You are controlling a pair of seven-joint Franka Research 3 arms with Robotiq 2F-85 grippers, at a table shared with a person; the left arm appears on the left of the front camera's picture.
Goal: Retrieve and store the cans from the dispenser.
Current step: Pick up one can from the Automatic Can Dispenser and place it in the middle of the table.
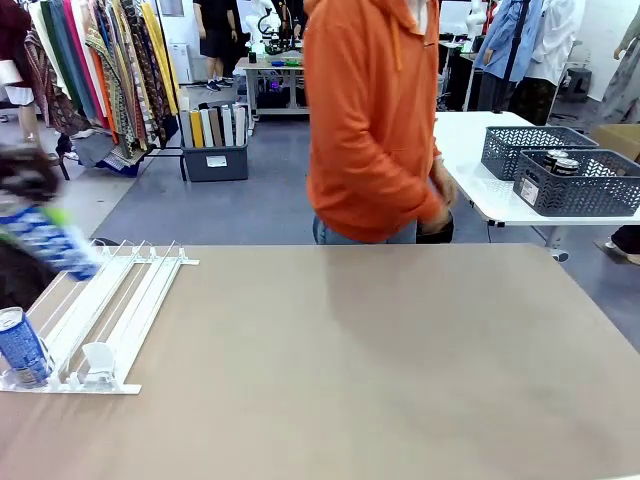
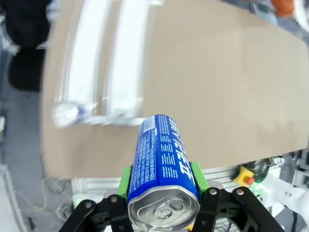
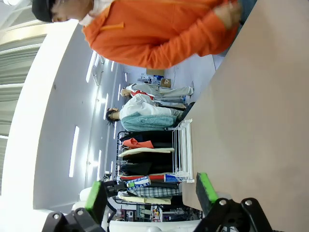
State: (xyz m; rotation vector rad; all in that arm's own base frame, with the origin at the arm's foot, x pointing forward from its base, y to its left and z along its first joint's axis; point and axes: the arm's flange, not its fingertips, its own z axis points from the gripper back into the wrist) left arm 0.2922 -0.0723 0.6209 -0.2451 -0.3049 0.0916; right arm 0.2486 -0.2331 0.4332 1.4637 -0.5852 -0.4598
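Observation:
My left gripper [image 2: 164,186] is shut on a blue can [image 2: 163,154] with white lettering, its silver top toward the camera. In the front view this held can [image 1: 60,250] hangs motion-blurred above the far left of the table, with the left gripper [image 1: 38,212] on it. Below lies the white dispenser [image 1: 120,305], and another blue can [image 1: 20,346] stands at its near end. From the left wrist the dispenser [image 2: 101,72] looks blurred, with that can [image 2: 65,114] at its end. My right gripper [image 3: 150,195] is open and holds nothing.
A person in an orange hoodie [image 1: 370,120] stands at the table's far edge, hands at the waist. Two dark grey lattice baskets [image 1: 580,185] sit on a white table at the back right, one holding cans [image 1: 560,162]. The brown tabletop [image 1: 380,360] stretches right of the dispenser.

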